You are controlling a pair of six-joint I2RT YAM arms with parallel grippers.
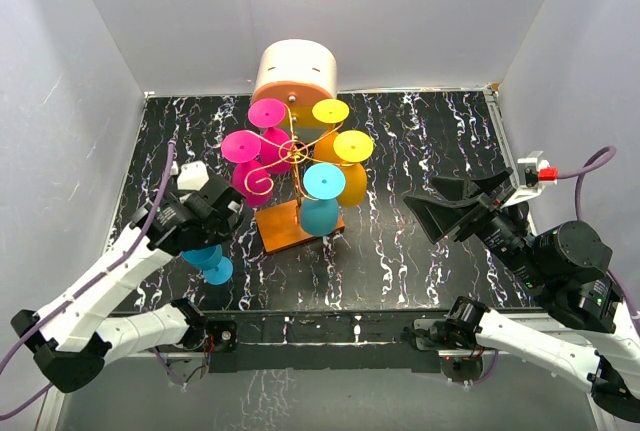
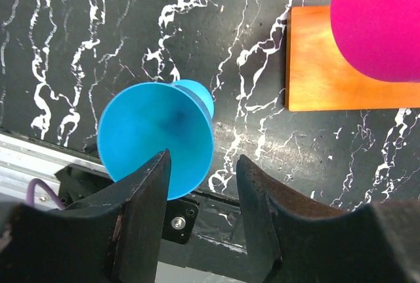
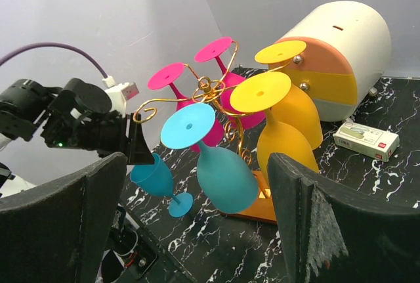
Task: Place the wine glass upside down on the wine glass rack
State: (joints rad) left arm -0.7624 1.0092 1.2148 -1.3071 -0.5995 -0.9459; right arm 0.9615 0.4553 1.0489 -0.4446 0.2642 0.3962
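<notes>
The blue glass (image 2: 154, 135) is standing on the table (image 1: 400, 251) near its front edge, in front of the left arm and well apart from the rack (image 1: 294, 151). The left tool (image 2: 203, 165) is hanging just over the rim with its jaws partly spread, not clamping anything. The right tool (image 1: 440, 206) is waiting wide apart and empty.

The glass is looking like matte moulded plastic, so it is probably light, stiff and forgiving of a firm squeeze. The rounded bowl is likely giving the pads a sliding surface, and the thin stem is making it tippy. The stem just under the bowl seems the best hold, leaving the foot free for sliding into the empty scroll arm (image 3: 147, 110) once the glass is turned over.
</notes>
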